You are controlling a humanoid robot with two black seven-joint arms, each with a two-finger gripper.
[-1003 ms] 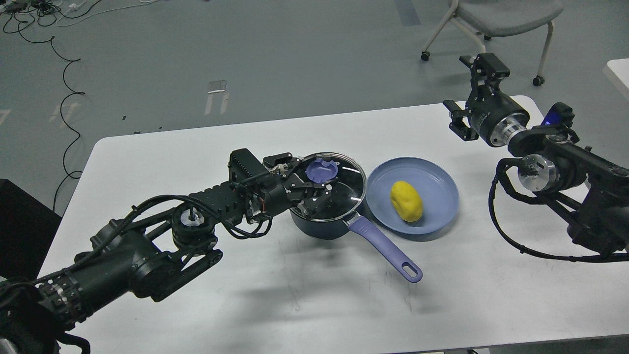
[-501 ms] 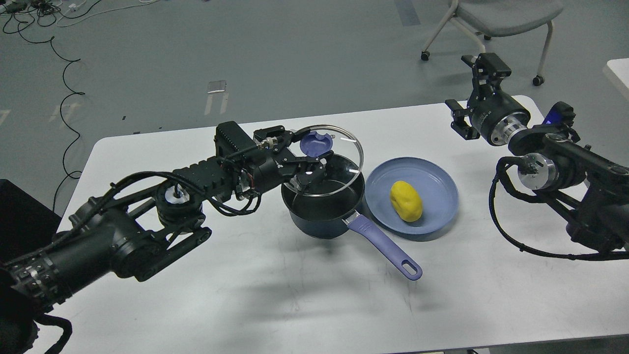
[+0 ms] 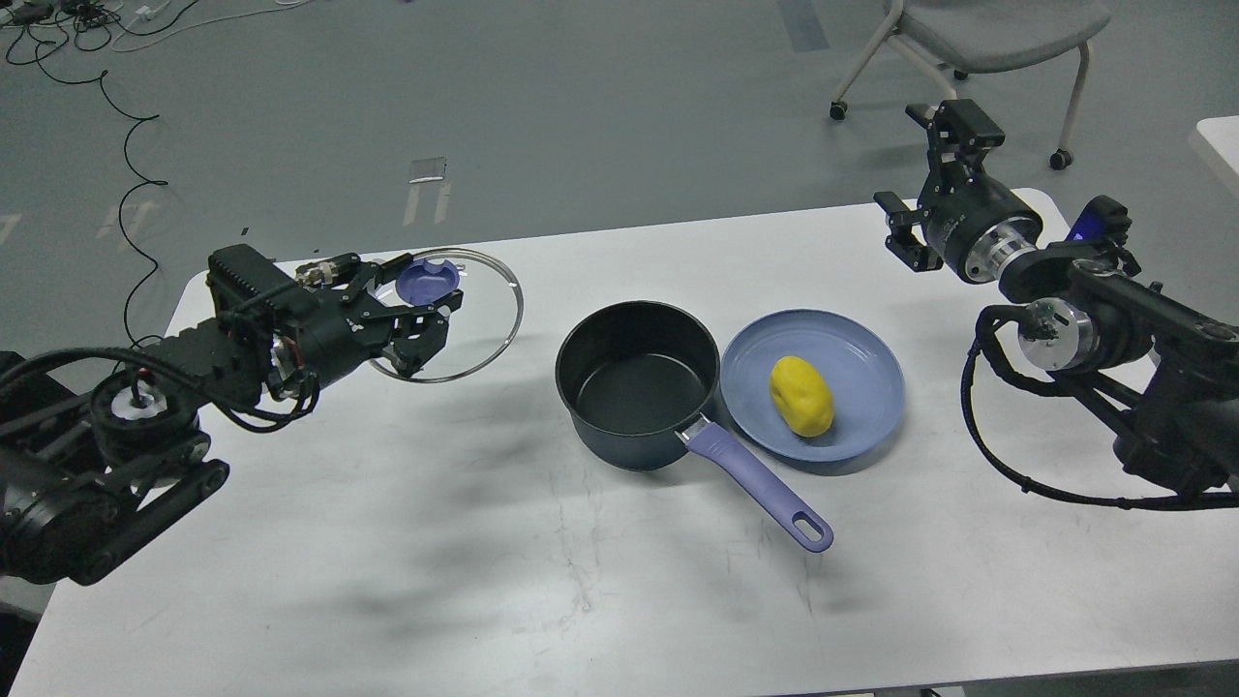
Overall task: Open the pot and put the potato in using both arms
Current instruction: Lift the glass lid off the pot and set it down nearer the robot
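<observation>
The dark blue pot (image 3: 634,387) with a purple handle (image 3: 760,489) stands open and empty at the table's middle. My left gripper (image 3: 424,302) is shut on the purple knob (image 3: 427,280) of the glass lid (image 3: 484,324) and holds it above the table, well left of the pot. The yellow potato (image 3: 800,395) lies on a blue plate (image 3: 857,363) just right of the pot. My right gripper (image 3: 924,184) is open and empty, raised over the table's far right corner, away from the potato.
The white table (image 3: 581,581) has bare room in front and at the left. A grey chair (image 3: 997,29) on castors stands behind the table at the far right. Cables (image 3: 126,145) lie on the floor at the far left.
My left gripper has lifted the lid off the pot and carried it far to the left. The pot is now open. The right arm has barely moved.
</observation>
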